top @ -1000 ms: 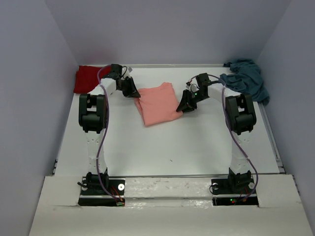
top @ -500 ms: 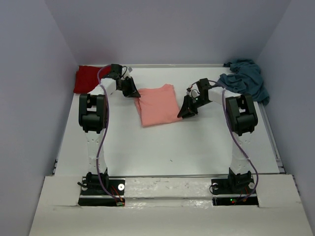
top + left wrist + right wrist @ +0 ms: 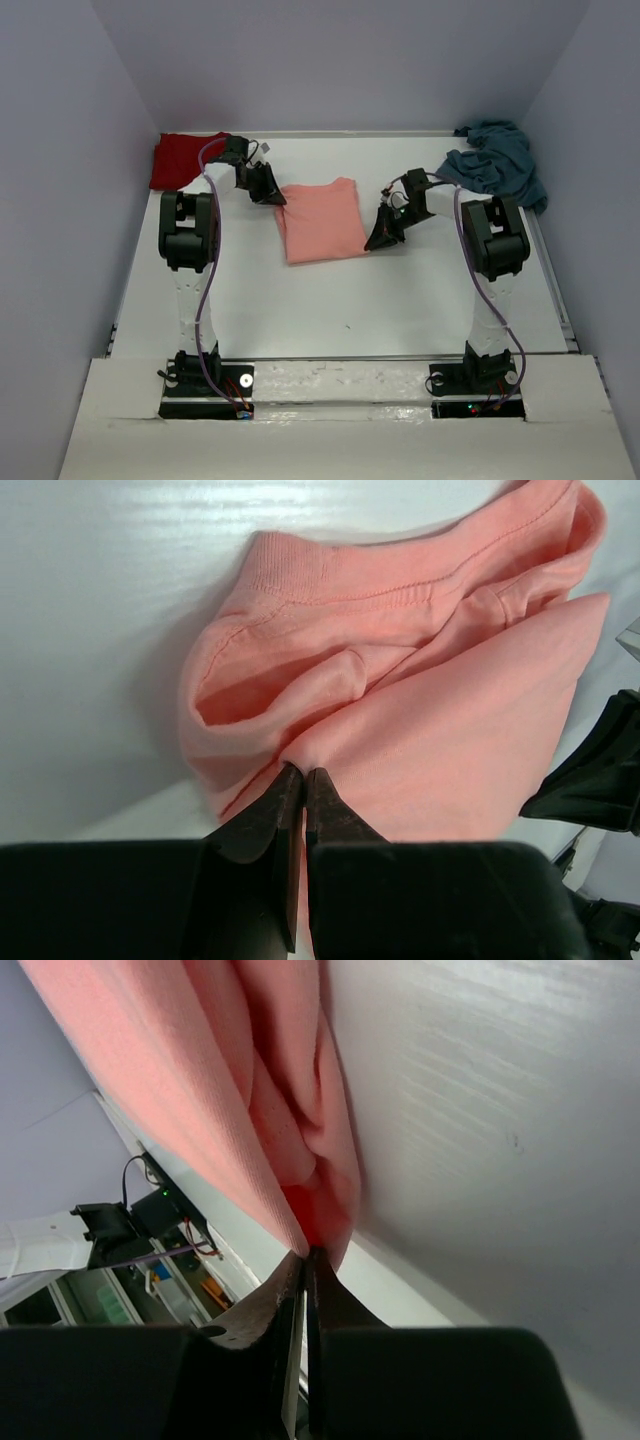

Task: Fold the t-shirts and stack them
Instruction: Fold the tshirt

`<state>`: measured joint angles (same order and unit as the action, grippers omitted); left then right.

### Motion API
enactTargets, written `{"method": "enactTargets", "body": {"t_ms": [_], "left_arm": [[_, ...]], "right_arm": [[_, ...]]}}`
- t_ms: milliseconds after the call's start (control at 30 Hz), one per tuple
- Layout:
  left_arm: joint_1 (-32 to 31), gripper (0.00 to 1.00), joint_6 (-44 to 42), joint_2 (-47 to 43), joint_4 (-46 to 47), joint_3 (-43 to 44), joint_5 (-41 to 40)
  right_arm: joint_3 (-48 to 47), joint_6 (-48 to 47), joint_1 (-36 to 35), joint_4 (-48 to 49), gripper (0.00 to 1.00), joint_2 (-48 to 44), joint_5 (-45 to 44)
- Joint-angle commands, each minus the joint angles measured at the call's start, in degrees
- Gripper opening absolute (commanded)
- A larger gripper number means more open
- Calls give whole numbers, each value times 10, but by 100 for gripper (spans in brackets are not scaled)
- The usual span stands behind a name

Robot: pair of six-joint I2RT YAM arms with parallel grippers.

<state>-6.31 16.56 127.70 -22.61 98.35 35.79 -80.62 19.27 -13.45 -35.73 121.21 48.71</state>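
The salmon-pink t-shirt [image 3: 320, 220] lies folded in the middle of the table. My left gripper [image 3: 276, 198] is shut on its far-left corner; the left wrist view shows the jaws pinching a fold of the pink shirt [image 3: 420, 710]. My right gripper [image 3: 372, 240] is shut on its near-right corner; in the right wrist view the pink cloth [image 3: 270, 1090] hangs from the closed jaws. The dark red t-shirt [image 3: 180, 160] lies folded at the far left corner. The teal-blue t-shirt [image 3: 500, 160] lies crumpled at the far right corner.
The white table [image 3: 340, 300] is walled by grey panels on the left, back and right. Both arm bases sit at the near edge. The right arm's wrist [image 3: 600, 770] shows at the right edge of the left wrist view.
Both grippers have drawn the pink shirt toward the near side and a little right. The shirt has turned and now lies squarer to the table.
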Motion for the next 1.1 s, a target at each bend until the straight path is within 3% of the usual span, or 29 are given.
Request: {"method": "enactTargets", "body": {"t_ms": [0, 100, 500, 767, 1067], "left_arm": [[2, 14, -10, -63, -10, -35, 13], [2, 14, -11, -77, -10, -61, 19], [-14, 14, -9, -137, 4, -166, 28], [-57, 14, 5, -181, 7, -211, 29], [-106, 14, 37, -250, 45, -322, 19]], "right_arm": [[21, -5, 2, 4, 4, -39, 10], [38, -4, -3, 4, 0, -47, 8], [143, 6, -24, 2, 0, -134, 10], [233, 24, -51, 2, 0, -207, -2], [359, 73, -76, 29, 0, -311, -19]]}}
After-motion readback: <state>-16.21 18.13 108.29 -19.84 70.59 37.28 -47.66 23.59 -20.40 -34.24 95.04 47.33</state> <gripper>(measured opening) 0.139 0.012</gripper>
